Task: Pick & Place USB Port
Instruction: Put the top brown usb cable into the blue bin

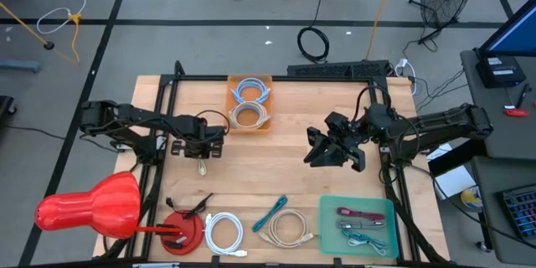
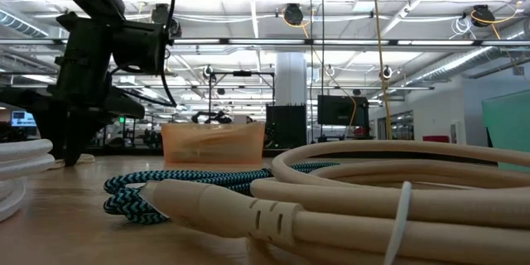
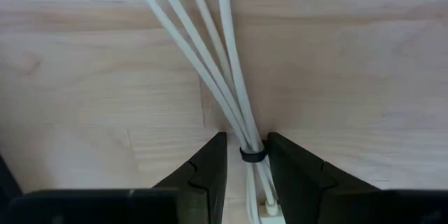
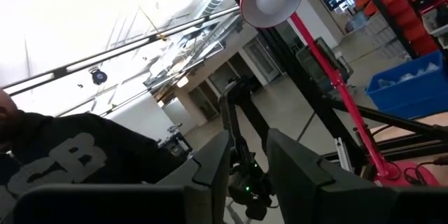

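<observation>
Overhead: orange bin (image 1: 250,126) at the tabletop's (image 1: 276,184) far edge holds two coiled cables, one bluish, one white. Green tray (image 1: 358,227) at the near right corner holds a dark red cable and teal cabling. Left gripper (image 1: 201,152) sits over a pale cable end; right gripper (image 1: 333,154) hovers mid-table.
Low view: translucent orange bin (image 2: 214,143) behind beige and teal cables.
Left wrist: fingers (image 3: 208,175) closing around a white USB cable bundle (image 3: 231,98) at its black tie.
Right wrist: fingers (image 4: 210,171) slightly apart, empty; white letters "CB" on a person's dark shirt (image 4: 70,161).

Bright overhead lights (image 2: 291,14) glare; the near beige cable (image 2: 348,190) is blurred.
</observation>
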